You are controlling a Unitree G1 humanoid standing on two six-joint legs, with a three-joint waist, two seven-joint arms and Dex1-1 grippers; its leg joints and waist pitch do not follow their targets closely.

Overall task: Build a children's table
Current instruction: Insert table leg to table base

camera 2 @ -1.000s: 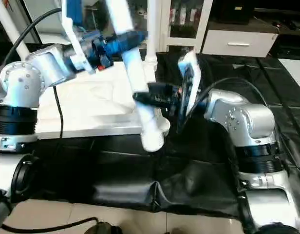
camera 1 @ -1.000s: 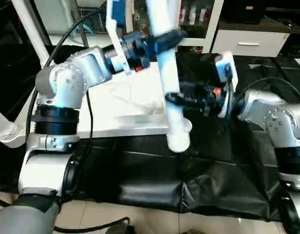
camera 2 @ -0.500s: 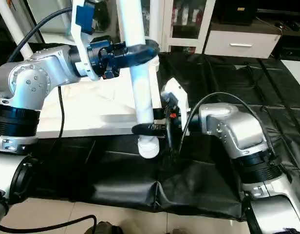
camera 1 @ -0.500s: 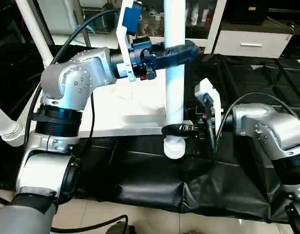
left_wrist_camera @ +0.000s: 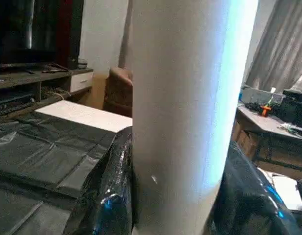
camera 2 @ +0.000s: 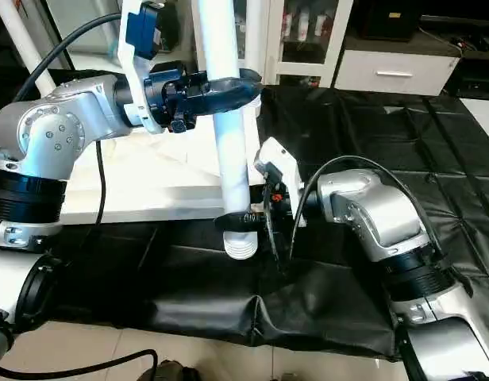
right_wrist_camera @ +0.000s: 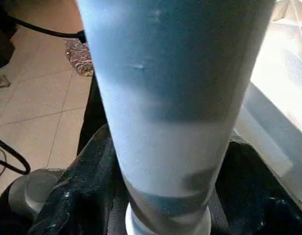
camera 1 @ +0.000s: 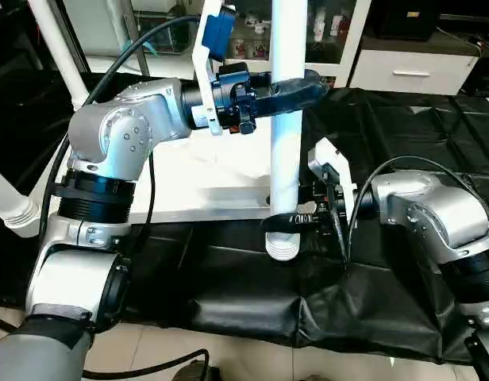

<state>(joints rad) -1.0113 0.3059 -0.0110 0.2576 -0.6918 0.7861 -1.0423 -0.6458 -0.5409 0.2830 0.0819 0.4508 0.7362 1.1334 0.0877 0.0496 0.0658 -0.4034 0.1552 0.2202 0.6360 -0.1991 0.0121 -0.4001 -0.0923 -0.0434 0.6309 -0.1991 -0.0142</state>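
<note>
Both the left gripper (camera 1: 302, 86) and right gripper (camera 1: 286, 222) squeeze one leg (camera 1: 286, 143) upright just off the tabletop's (camera 1: 197, 178) front corner, so it looks not yet plugged in.

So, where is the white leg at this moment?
In the left eye view, the white leg stands upright at centre, by the tabletop's near edge, left gripper above, right gripper below.

A white table leg (camera 2: 229, 119) stands upright at centre frame, its ribbed lower end at the near edge of the white tabletop (camera 2: 149, 178), which lies flat on the black-covered work table (camera 2: 363, 127). The left gripper (camera 2: 229, 83) reaches in from the left and wraps its black fingers around the leg high up. The right gripper (camera 2: 240, 220) comes from the right, its fingers around the leg's lower end, just above the ribbed tip. White cabinets (camera 2: 387, 71) line the upper right.
</note>
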